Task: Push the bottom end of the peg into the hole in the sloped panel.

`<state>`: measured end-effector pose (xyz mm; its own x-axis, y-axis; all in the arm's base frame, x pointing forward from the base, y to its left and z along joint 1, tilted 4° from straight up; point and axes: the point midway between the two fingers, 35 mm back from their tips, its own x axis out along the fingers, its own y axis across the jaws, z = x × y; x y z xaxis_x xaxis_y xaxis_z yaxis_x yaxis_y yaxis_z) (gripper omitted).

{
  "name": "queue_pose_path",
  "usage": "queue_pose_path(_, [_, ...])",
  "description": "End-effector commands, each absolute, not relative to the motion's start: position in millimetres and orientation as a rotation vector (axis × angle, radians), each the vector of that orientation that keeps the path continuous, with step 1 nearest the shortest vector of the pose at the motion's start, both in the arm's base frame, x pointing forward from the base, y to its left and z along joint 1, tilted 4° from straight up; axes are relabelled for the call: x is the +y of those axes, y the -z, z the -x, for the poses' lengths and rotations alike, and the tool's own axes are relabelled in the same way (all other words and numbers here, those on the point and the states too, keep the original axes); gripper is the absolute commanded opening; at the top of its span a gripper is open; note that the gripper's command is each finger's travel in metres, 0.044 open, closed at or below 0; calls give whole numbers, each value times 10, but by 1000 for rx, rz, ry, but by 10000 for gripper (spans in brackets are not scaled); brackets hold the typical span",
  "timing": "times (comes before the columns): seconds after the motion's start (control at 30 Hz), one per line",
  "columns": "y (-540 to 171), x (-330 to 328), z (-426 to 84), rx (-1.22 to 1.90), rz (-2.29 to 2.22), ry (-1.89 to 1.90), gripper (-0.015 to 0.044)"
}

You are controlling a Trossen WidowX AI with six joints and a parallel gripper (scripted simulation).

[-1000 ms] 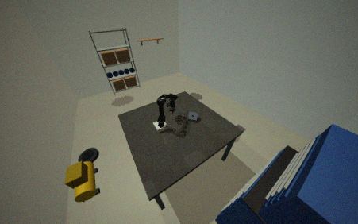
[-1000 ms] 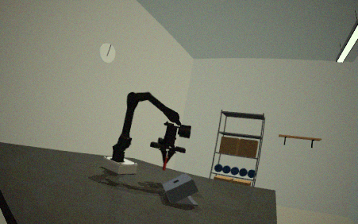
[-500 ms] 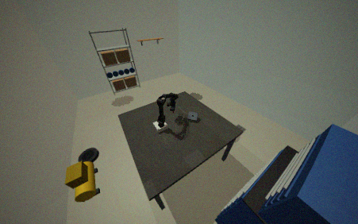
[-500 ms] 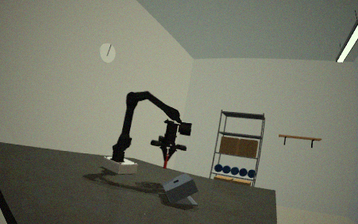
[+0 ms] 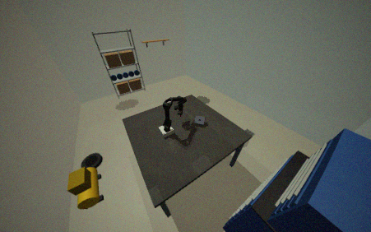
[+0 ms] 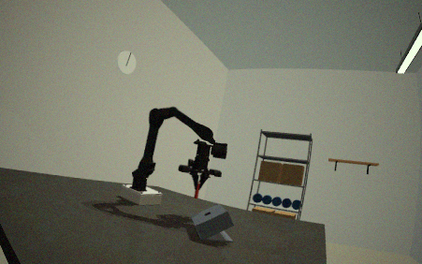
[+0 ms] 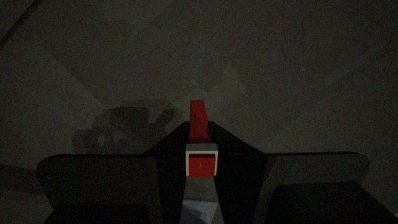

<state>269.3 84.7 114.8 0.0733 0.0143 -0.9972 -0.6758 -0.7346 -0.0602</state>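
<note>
The red peg [image 6: 196, 190] [image 7: 198, 120] is held between the fingers of my gripper [image 6: 198, 186] [image 7: 198, 127], which is shut on it. The peg has flat sides and a square top with a pale rim in the wrist view. It hangs nearly upright, its bottom end in the air above the table. The grey sloped panel [image 5: 201, 118] [image 6: 219, 224] stands on the table, with a dark hole [image 5: 199, 120] [image 6: 207, 213] in its face. In the exterior view the gripper is above the panel and a little to its left, not touching it.
The dark table [image 5: 177, 164] [image 6: 117, 239] carries the arm's white base [image 5: 163, 131] [image 6: 147, 198] and the panel. A shelf rack [image 6: 257, 183] stands beyond the table. A yellow object [image 5: 87, 193] and large blue shapes [image 5: 350, 177] are off the table.
</note>
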Motion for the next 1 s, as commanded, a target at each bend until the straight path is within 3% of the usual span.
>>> queue_pose_path(0.0, [-1158,821,-2746,640,1819,-1713,0])
queue_pose_path(0.97, [-1241,565,-2982,580,1760,-1673,0])
